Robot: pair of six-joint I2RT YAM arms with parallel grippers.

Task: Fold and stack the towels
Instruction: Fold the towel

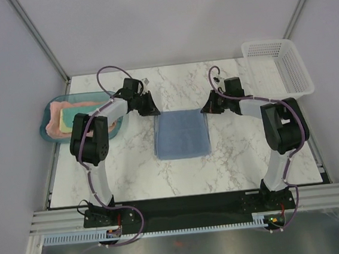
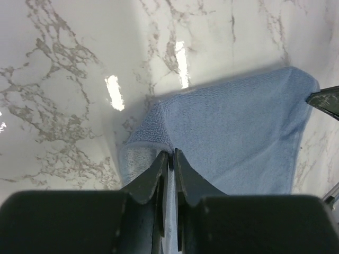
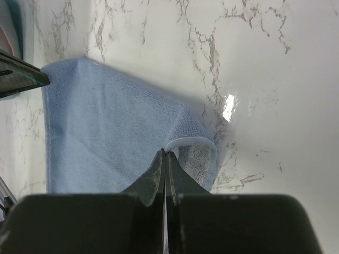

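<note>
From above, the light blue towel [image 1: 182, 135] lies as a neat rectangle in the middle of the marble tabletop [image 1: 138, 178], between the two arms. The left fingers [image 1: 151, 108] sit at its far left corner and the right fingers [image 1: 208, 107] at its far right corner. The salmon-pink towel [image 1: 54, 129] and the pale yellow towel [image 1: 69, 118] lie in the teal tray [image 1: 43, 124] at the left edge, and the white mesh basket [image 1: 300, 75] stands at the far right, well apart from the cloth. In the left wrist view, the left fingers [image 2: 151, 182] stand a thin slit apart with the towel's corner bunched at their tips, where the cloth rises in a small peak off the tabletop. Whether they pinch it or have let go I cannot tell. In the right wrist view, the right fingers [image 3: 148, 182] are pressed tight together on the other far corner, whose pale hem curls up at the tips. The step in hand looks like setting down the folded edge. To do it well, both corners should come down flat and square with the cloth beneath. The fingers should then release together and lift straight up, so the terry does not snag and drag the fold askew.
</note>
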